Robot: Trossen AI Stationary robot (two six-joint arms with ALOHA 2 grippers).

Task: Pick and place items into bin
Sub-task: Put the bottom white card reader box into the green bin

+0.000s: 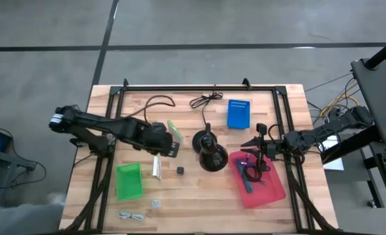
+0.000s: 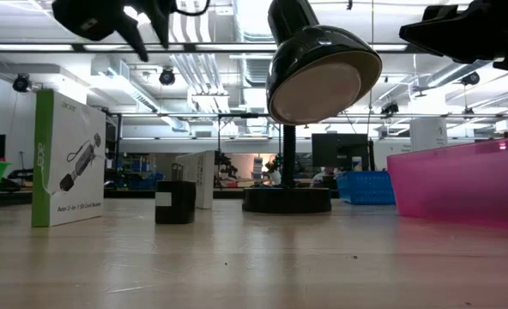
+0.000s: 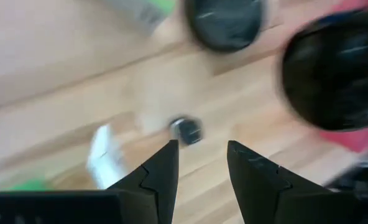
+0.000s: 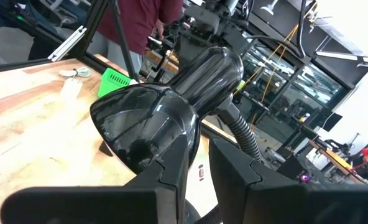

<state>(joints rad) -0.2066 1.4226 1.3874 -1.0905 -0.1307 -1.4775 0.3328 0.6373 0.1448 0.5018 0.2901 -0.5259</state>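
The left gripper (image 3: 199, 163) is hanging above the table with its fingers parted and nothing between them, lined up over the tiny black cube (image 1: 180, 170), probably the next pick. The white and green packet (image 1: 157, 167) is standing just beside the cube. The right gripper (image 1: 260, 147) is waiting over the pink bin (image 1: 271, 189), fingers only slightly apart and empty; pens and a dark cable are already lying inside. The black desk lamp (image 1: 210, 151) is standing between the two arms.
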